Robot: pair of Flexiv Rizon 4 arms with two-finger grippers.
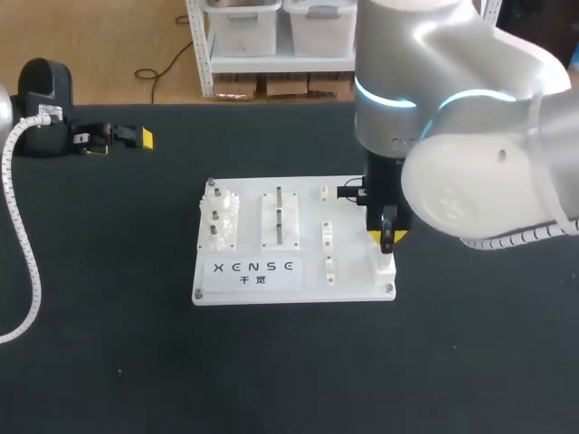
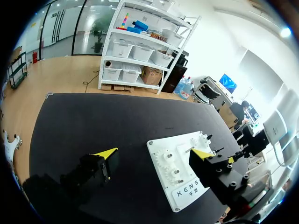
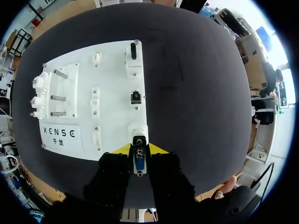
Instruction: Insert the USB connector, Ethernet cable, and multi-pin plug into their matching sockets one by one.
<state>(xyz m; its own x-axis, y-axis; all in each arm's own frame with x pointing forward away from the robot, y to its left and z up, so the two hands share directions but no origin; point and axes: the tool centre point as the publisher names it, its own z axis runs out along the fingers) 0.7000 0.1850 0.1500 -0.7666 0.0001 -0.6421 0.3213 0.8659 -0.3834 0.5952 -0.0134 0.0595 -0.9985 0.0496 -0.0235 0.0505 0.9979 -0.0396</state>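
Note:
The white socket board (image 1: pixel 262 276) lies mid-table. My right gripper (image 1: pixel 387 238) hangs over its near right corner, shut on the multi-pin plug (image 3: pixel 139 164), a small blue-faced connector gripped between the yellow-tipped fingers. The plug's end is right at the white multi-pin socket block (image 3: pixel 138 131); I cannot tell how deep it sits. Further along the same row, a black connector fills the middle socket (image 3: pixel 136 97) and another sits in the far socket (image 3: pixel 133 51). My left gripper (image 1: pixel 127 137) rests at the table's far left, away from the board, with its fingers (image 2: pixel 105 153) wide open and empty.
The board also carries white gears (image 1: pixel 220 221) on its left side, three upright pegs (image 1: pixel 280 217) in the middle and small white clips (image 1: pixel 327 233). A black cable stub (image 1: pixel 351 191) sticks out beside the right gripper. Black tabletop surrounds the board.

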